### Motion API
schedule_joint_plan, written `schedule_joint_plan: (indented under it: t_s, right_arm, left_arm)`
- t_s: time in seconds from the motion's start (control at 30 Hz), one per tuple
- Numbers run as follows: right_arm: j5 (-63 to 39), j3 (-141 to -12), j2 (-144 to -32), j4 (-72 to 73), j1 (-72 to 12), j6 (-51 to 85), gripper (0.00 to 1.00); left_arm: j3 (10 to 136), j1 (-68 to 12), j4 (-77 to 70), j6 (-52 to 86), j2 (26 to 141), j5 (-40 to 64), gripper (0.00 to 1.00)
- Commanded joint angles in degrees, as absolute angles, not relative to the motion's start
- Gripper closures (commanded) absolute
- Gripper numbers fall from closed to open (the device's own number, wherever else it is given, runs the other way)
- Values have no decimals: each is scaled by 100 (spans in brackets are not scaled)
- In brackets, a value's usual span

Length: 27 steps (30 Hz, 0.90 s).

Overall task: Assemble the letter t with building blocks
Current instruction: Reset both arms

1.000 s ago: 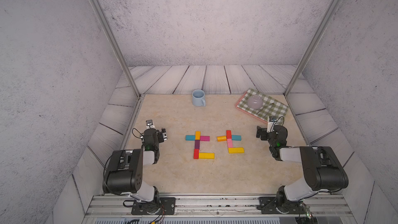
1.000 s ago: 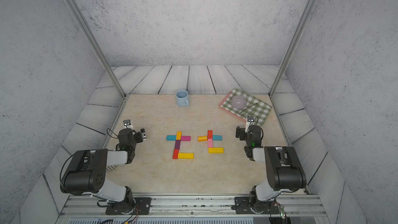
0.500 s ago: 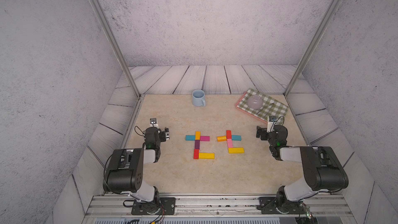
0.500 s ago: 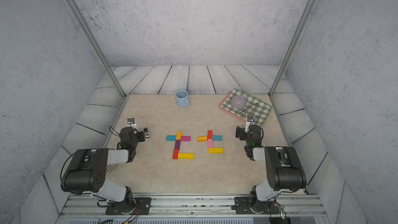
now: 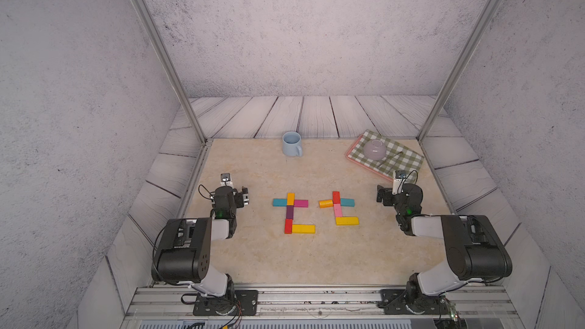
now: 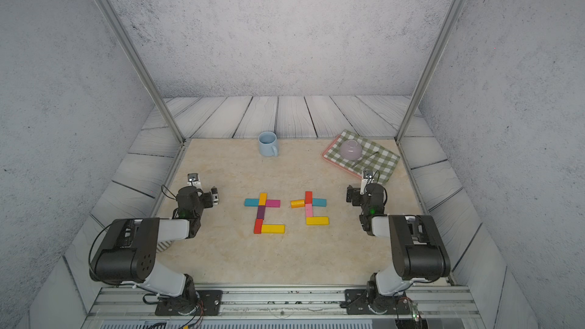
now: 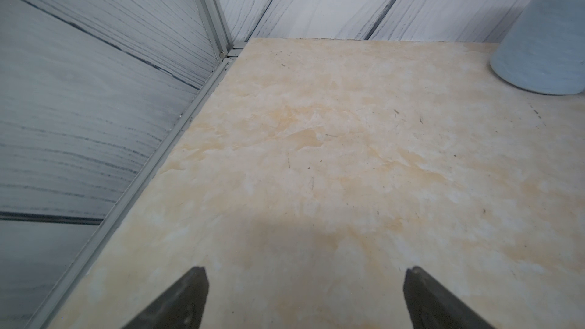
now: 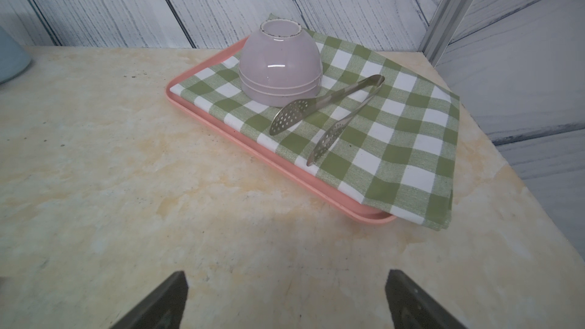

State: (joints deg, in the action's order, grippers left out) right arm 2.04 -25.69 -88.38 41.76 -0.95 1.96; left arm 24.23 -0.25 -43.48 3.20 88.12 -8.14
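The building blocks lie flat mid-table in both top views, in two groups shaped like a t. The left group has a teal (image 5: 279, 202), orange (image 5: 290, 198), magenta (image 5: 300, 203), purple (image 5: 289, 212) and red block (image 5: 288, 225), plus a long yellow foot (image 5: 303, 228). The right group (image 6: 309, 208) has orange, red, teal, pink and yellow blocks. My left gripper (image 5: 230, 194) (image 7: 305, 280) stands open and empty, low over bare table left of the blocks. My right gripper (image 5: 397, 193) (image 8: 286, 283) is open and empty to their right. No blocks show in either wrist view.
A light-blue mug (image 5: 292, 144) (image 7: 544, 42) stands at the back middle. At the back right a pink tray (image 8: 221, 128) carries a green checked cloth (image 8: 395, 140), an upturned lilac bowl (image 8: 280, 64) and metal tongs (image 8: 332, 112). Walls and frame posts (image 5: 190, 115) close in the table.
My left wrist has shifted slightly to the right since a second ago. The right arm and the blocks have not moved.
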Motion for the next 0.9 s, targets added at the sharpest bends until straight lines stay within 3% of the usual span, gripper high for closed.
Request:
schedule_joint_plan:
  t_s: [0.0,0.87]
  right_arm:
    - [176,-2634,-8782,4147,-71,176,1]
    - [176,-2626,-8780,4157,-76,171,1]
  left_arm:
    - [2540,-119,-4343,273,8749,-1038,1]
    - [2540,-146,-4365,263,8754,-1102,1]
